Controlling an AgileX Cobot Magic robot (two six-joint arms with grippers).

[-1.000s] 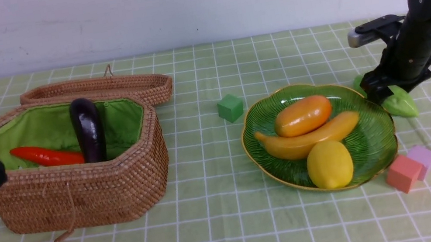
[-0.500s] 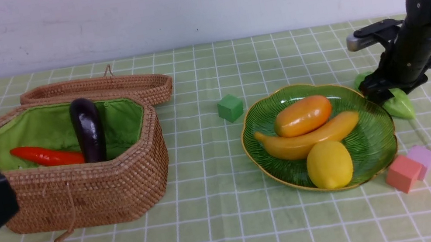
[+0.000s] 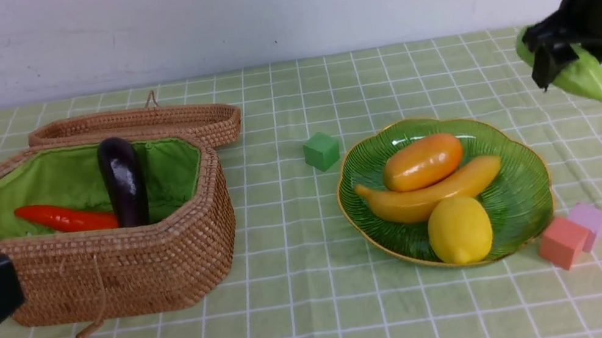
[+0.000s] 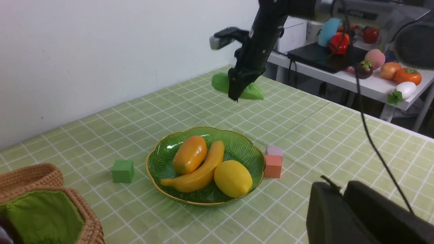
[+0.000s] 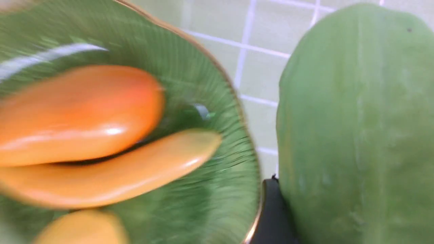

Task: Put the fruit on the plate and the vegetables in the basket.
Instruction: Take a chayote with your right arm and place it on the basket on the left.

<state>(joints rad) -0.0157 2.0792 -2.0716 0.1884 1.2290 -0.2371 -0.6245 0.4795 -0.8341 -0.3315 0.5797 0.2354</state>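
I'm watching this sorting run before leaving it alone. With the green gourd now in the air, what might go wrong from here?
1. The right gripper holds the gourd with its pointed end hanging out, so it might slip out.
2. The way to the basket passes over the plate; a low carry may knock the mango.
3. The eggplant stands upright inside and could block the drop.

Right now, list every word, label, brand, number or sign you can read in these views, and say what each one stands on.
None: no readable text in any view.
The basket, plate, toy food and foam cubes are unmarked.
The side table's clutter shows no legible text at this size.
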